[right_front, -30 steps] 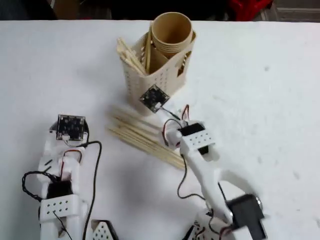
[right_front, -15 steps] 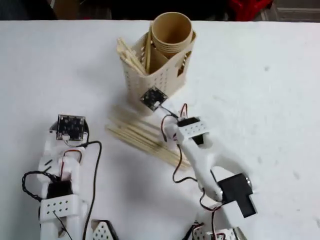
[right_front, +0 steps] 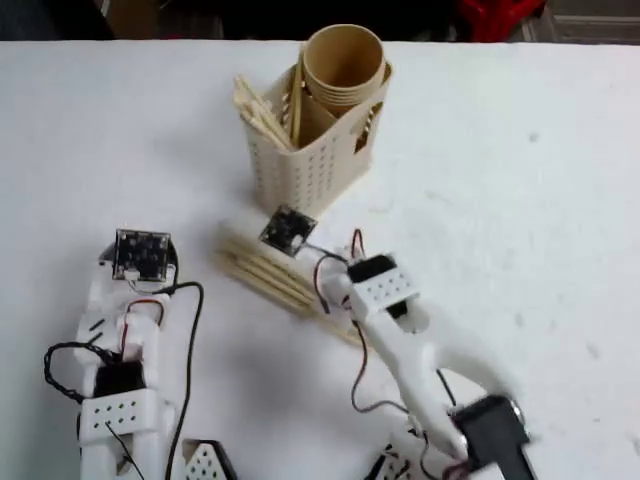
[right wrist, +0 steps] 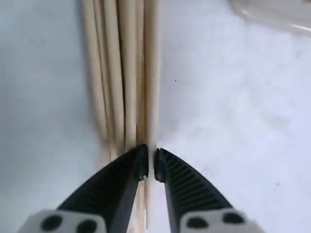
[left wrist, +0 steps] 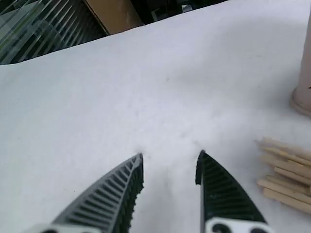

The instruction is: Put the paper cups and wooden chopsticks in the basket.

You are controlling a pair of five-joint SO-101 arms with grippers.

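Wood on the table: loose wooden chopsticks lie in a flat bundle on the white table, just near of the basket and apart from it.
Basket: cream perforated plastic basket at far centre, holding stacked brown paper cups on its right side and upright sticks on its left.
Right gripper: down on the bundle's right edge, fingers drawn almost together and pinching what looks like one stick, perhaps two.
Left gripper: at the near left, fingers apart over bare table with nothing between them; the bundle's ends lie off to its right.
Risk: the pinch is thin and near one end, so a lifted stick may swing, slip out, or drag its neighbours and scatter the bundle. A long stick carried at a slant could also catch the basket's rim.
Change: a second ago the right wrist was up against the basket's near wall; it has since swung left and nearer, settling over the bundle. The left arm has not moved.
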